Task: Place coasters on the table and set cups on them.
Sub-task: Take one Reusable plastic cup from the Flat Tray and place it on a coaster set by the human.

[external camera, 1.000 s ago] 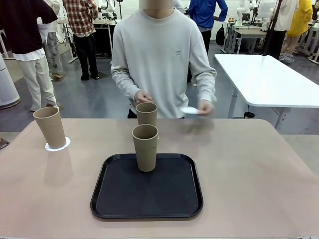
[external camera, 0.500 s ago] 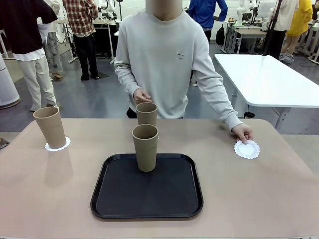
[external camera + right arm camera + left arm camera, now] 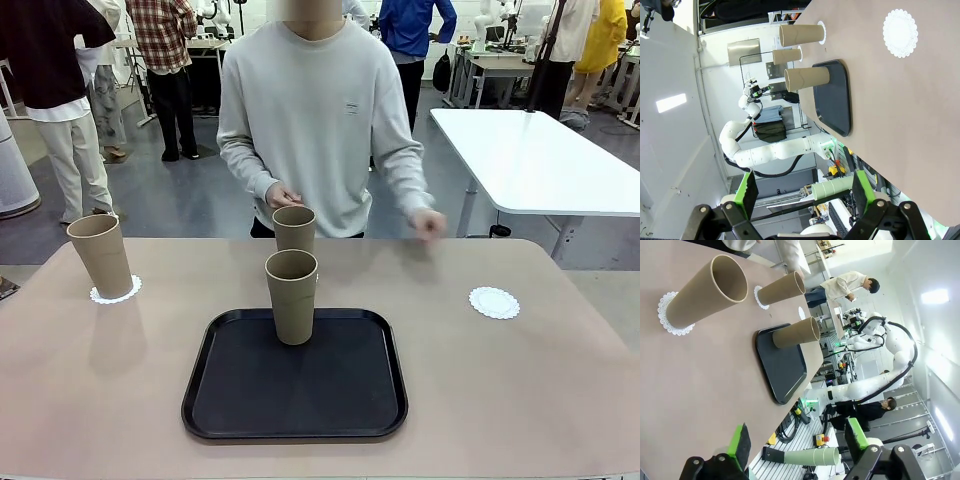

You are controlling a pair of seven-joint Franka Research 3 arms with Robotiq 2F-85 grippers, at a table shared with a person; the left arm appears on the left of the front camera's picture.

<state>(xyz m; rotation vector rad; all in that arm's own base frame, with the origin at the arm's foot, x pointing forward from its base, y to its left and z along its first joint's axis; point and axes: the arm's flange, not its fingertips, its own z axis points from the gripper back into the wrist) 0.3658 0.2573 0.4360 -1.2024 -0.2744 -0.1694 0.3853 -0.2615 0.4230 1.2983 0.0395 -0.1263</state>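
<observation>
We note the left cup (image 3: 100, 255) on the left coaster (image 3: 115, 292), the tray cup (image 3: 291, 296) on the black tray (image 3: 300, 390), and the bare coaster (image 3: 495, 302) at right on the worktop (image 3: 500, 400). Our left pincer (image 3: 799, 432) and right pincer (image 3: 805, 182) gape wide, empty. We fear a high grip tipping the tall tray cup, or a nudge sliding that light paper.

Tan cup (image 3: 705, 292) on lacy coaster (image 3: 662, 315)

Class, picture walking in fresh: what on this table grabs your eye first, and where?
The black tray sits midway on the table, one tan cup upright on it. At the left, a second cup stands on a lacy coaster; a bare coaster lies at the right.
</observation>
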